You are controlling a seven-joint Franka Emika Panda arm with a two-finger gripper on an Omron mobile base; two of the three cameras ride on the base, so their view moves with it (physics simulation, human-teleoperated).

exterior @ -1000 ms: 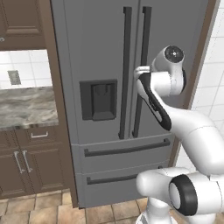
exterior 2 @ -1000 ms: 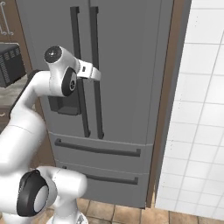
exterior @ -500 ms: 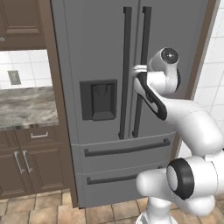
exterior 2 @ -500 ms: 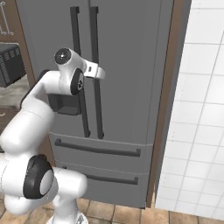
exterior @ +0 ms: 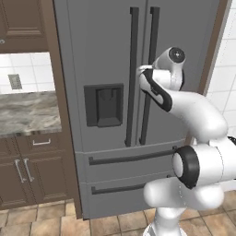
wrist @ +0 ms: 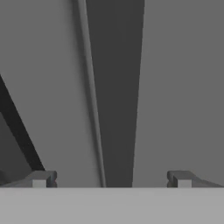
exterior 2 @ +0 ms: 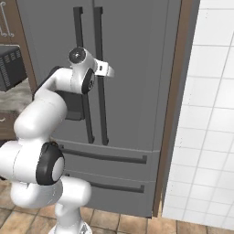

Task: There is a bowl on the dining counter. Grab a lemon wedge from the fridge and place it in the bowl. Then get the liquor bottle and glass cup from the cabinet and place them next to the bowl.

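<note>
Gripper (wrist: 111, 179) at fridge (exterior: 106, 55) door.
I see jaws spread wide, empty, straddling the right door's dark handle (wrist: 116, 87).

I see no readable text anywhere right now. The fridge (exterior: 110, 69) doors are plain grey steel, with no brand badge or lettering on them, and the dark dispenser recess (exterior: 104, 104) carries no marks I can make out. The black appliance (exterior 2: 10, 67) at the left edge in the right base view shows no legible label either. In the hand view, the dark handle (wrist: 114, 87) is bare too.
</note>
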